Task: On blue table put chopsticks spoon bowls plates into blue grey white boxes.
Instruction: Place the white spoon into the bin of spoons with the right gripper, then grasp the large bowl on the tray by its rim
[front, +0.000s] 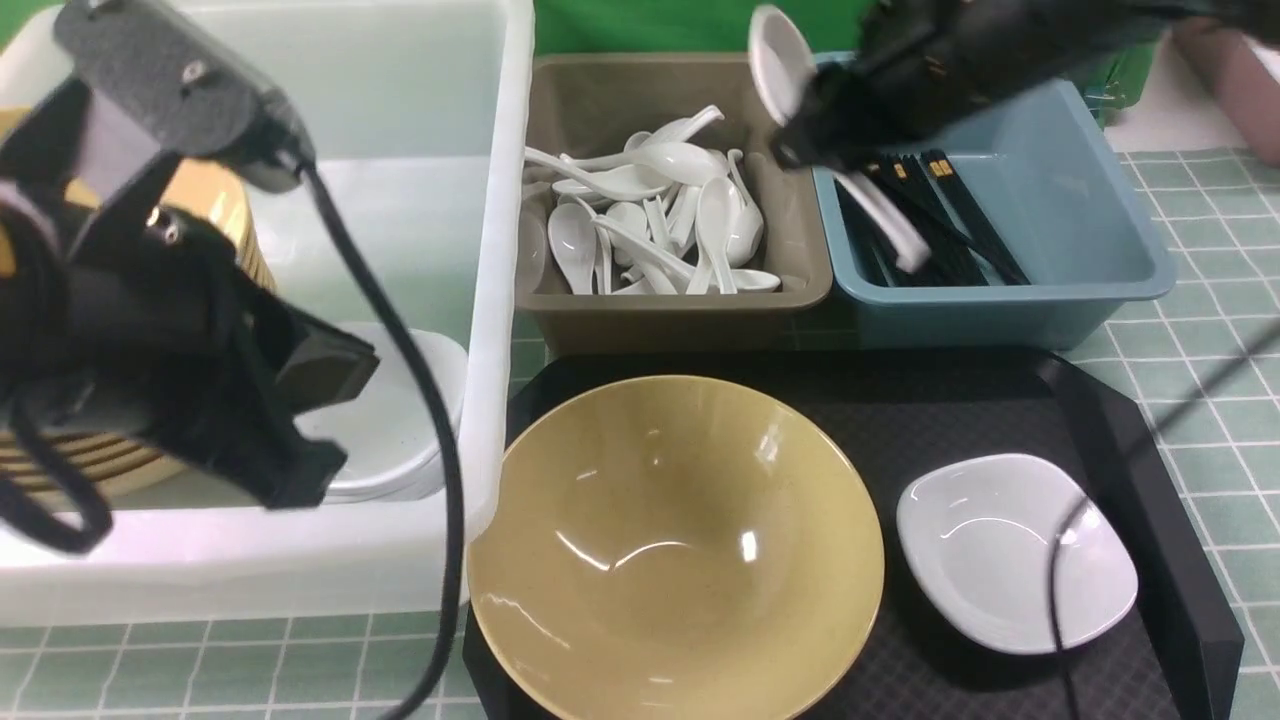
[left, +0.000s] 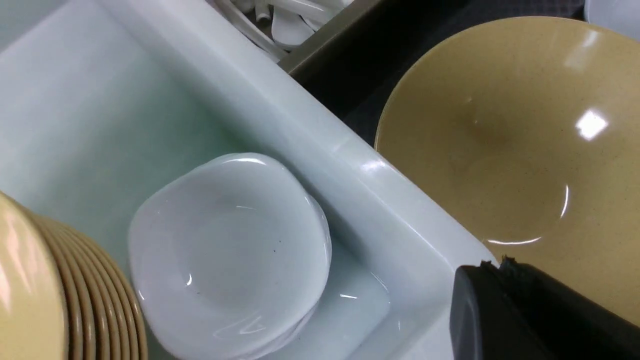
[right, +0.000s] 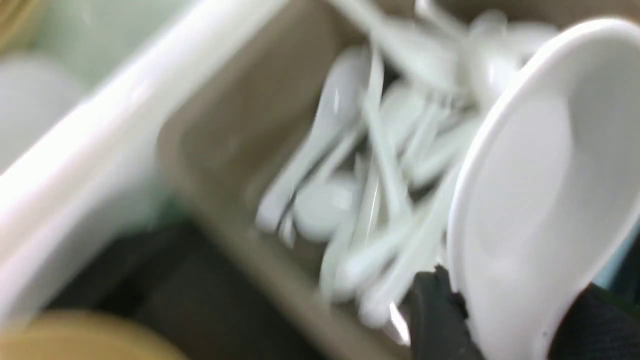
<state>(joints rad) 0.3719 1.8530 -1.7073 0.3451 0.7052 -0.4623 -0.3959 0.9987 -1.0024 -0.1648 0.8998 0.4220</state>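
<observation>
My right gripper (front: 810, 125) is shut on a white spoon (front: 782, 62), bowl end up, handle (front: 885, 220) hanging over the blue box (front: 1100, 260) of black chopsticks (front: 950, 215). It hovers by the grey box (front: 600, 100) piled with several spoons (front: 660, 215). In the right wrist view the held spoon (right: 535, 200) fills the right side between the fingers (right: 435, 310). A large yellow bowl (front: 675, 545) and a small white plate (front: 1015, 550) sit in front. My left gripper (left: 492, 265) is shut and empty over the white box (front: 480, 300), which holds white plates (left: 230, 250) and stacked yellow bowls (left: 75, 300).
The bowl and plate rest on a black tray (front: 1130, 430) on the green checked table (front: 1210, 240). A pink container (front: 1235, 80) stands at the far right. A black cable (front: 400, 380) hangs from my left arm across the white box's rim.
</observation>
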